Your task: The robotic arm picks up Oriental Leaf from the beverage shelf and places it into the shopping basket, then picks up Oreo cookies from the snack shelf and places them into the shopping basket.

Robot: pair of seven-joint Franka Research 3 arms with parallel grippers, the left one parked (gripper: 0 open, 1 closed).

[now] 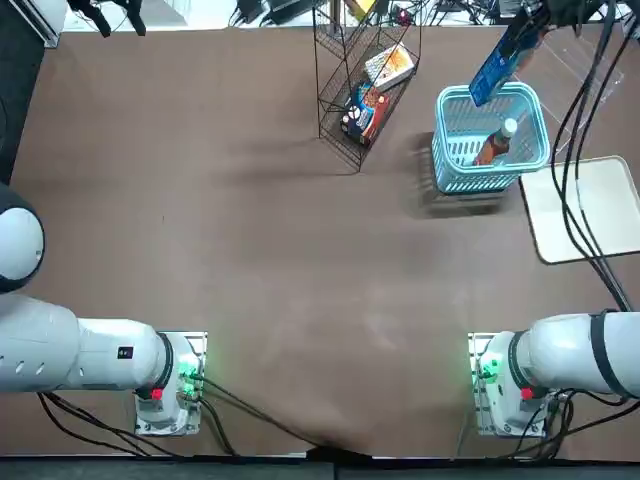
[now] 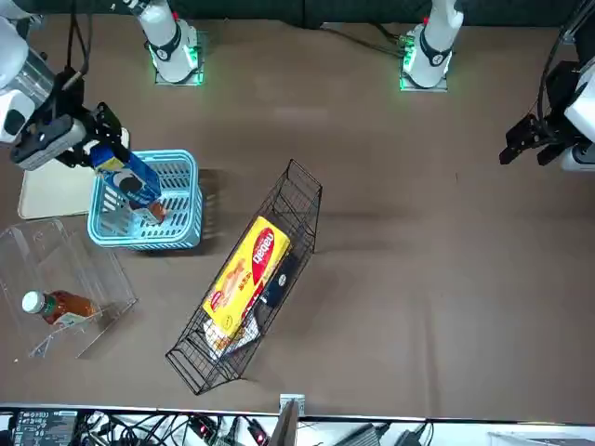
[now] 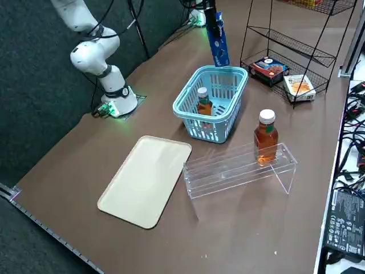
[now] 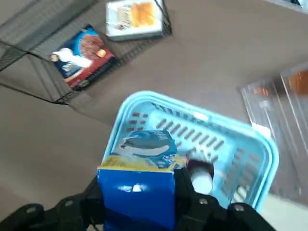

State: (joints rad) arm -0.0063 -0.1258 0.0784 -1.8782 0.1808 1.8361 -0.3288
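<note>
Down to the last bit with the cookies, by the look of it. Got the right gripper (image 4: 139, 198) clamped on the blue cookie pack (image 3: 219, 43), with one finger along each side. Held straight out past the fingertips, long axis running roughly the same way as the fingers, steep in the right side view but leaning a little. Lower end hanging over the light blue basket (image 3: 211, 132), close to the rim rather than over the middle. Can't tell if fully inside the rim yet. Right arm much the nearer one, coming in from its own side, wrist (image 2: 58, 139) up above the basket and tipped at a slant instead of pointing straight down.

Already in the basket: one tea bottle (image 3: 205, 105), white cap up. Also spotted another bottle (image 3: 266, 137) on the clear plastic rack (image 3: 228, 176) beside it.

Would shift the pack a touch toward the basket's middle, then lower and let go. Might catch the rim or knock the bottle if dropped on that slant. Probably worth straightening up first.
</note>
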